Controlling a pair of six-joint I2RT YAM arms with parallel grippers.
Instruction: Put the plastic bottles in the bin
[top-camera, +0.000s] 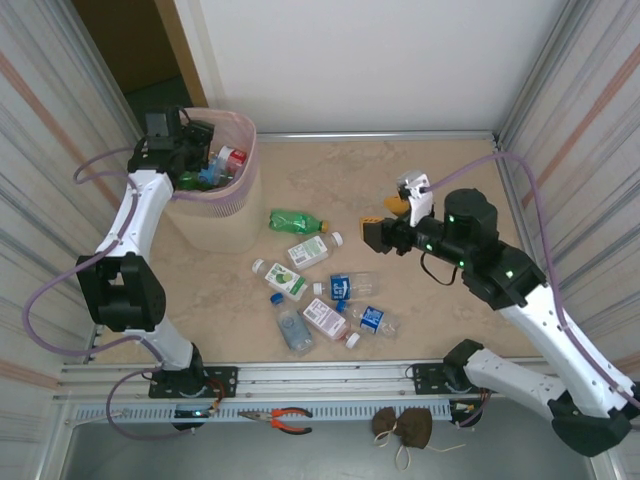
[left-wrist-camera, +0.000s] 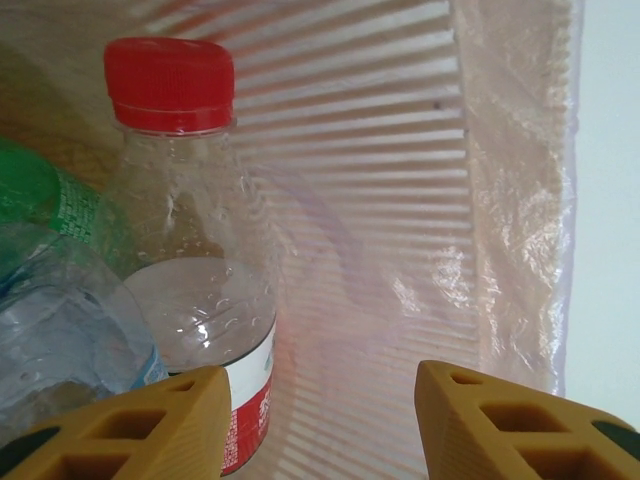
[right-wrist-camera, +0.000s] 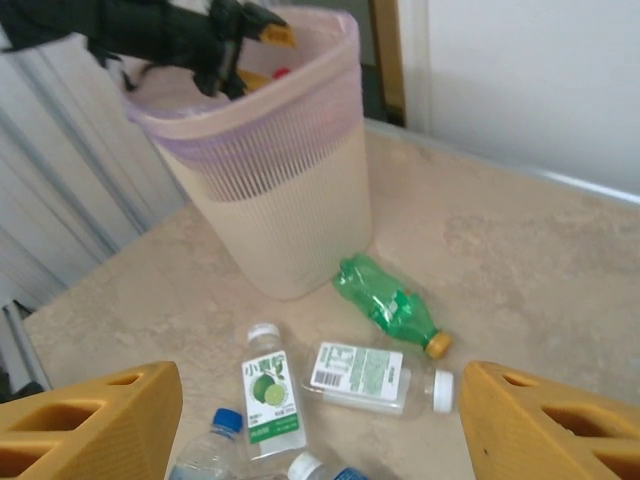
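The beige bin with its pink liner stands at the back left; it also appears upper left in the right wrist view. My left gripper hangs open inside its mouth, nothing between its fingers. Beside its left finger stand a red-capped clear bottle, a green one and a clear one. My right gripper is open above the table. Below it lie a green bottle, a white-labelled clear bottle and a lime-label bottle. Several more lie nearer the front.
Corrugated walls close in both sides of the table. A metal rail runs along the near edge, with orange-handled pliers and a brown cloth lump in front of it. Bare tabletop stretches across the back right.
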